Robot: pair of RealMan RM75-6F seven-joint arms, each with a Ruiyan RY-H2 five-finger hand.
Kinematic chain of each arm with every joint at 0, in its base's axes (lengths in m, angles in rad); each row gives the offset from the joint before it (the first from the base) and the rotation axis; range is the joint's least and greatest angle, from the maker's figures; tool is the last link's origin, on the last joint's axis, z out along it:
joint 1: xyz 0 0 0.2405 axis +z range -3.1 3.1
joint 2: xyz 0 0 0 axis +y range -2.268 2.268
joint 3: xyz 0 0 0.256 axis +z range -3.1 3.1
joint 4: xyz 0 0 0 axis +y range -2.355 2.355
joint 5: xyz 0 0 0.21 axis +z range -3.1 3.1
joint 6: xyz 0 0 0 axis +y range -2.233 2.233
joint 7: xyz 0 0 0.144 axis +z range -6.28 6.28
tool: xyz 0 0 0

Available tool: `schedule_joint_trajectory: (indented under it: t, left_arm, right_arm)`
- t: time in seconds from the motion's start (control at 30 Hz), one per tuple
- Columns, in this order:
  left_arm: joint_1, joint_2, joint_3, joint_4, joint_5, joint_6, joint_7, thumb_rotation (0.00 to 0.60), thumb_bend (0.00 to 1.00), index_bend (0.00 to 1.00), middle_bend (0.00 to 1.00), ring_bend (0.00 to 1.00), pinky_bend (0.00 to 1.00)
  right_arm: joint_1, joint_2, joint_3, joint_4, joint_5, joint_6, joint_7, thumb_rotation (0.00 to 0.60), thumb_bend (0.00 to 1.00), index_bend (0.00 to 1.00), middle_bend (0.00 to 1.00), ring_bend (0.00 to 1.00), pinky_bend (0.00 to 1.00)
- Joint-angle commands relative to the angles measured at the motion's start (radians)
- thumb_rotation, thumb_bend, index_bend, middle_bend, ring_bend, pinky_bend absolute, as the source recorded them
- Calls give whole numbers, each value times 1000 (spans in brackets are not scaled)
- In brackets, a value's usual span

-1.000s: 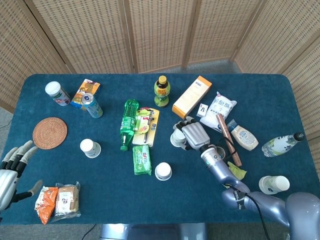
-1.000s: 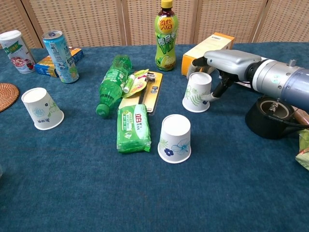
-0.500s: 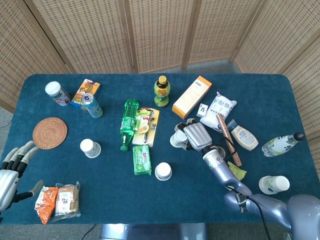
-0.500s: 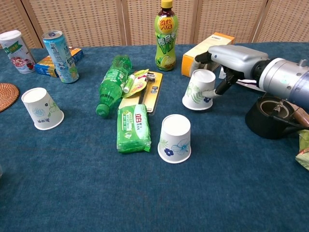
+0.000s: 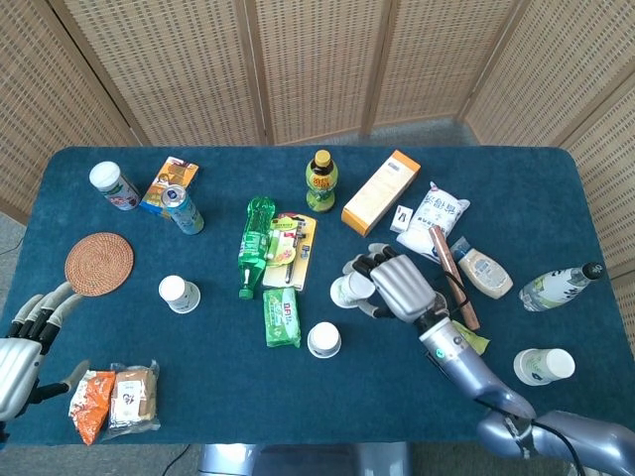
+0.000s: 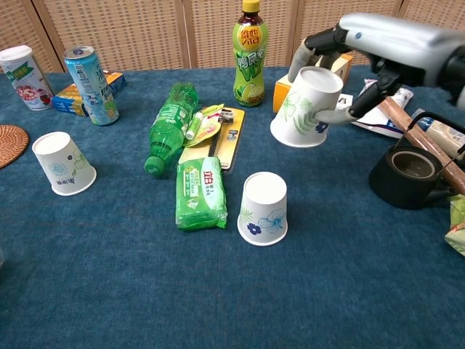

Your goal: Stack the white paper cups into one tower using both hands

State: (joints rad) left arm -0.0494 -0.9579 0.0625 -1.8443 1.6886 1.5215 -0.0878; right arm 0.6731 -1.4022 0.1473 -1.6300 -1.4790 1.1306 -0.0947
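An inverted white paper cup (image 6: 306,107) is gripped by the right hand (image 6: 378,45) and held tilted, clear of the table (image 6: 218,291), at roughly 1 o'clock from a second inverted cup with a blue flower (image 6: 264,208). A third inverted cup (image 6: 62,163) is seen standing at the 9 o'clock side, well apart from both. The left hand (image 5: 25,342) is seen at the table's 8 o'clock edge, fingers spread and nothing held.
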Motion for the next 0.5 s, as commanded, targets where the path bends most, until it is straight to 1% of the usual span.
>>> schedule_joint_trajectory:
  t: [0.03,0.17,0.37,0.5]
  left_arm:
    - [0,-1,2,-1,2,-2,2,600,355,0,0,0,0]
    - [0,-1,2,-1,2,-1,3,600,355,0,0,0,0]
    - [0,1,1,0,-1,1,-2,600,354,0,0,0,0]
    - [-2,1,3,1,-1,-4,-3,600,354,0,0,0,0]
  right_arm:
    - [-15,26,-26,-46,-43,20,-40,600,349,359,419,396,248]
    - [-17,26,-37,-84,-62,19,-54,600,342,359,419,396,248]
    - [-22,33,-65,-141,-93,9,-111,600,350,359,419,396,248]
    - [-18,24,-75,-149,-99,-10,-141,600,349,358,419,396,248]
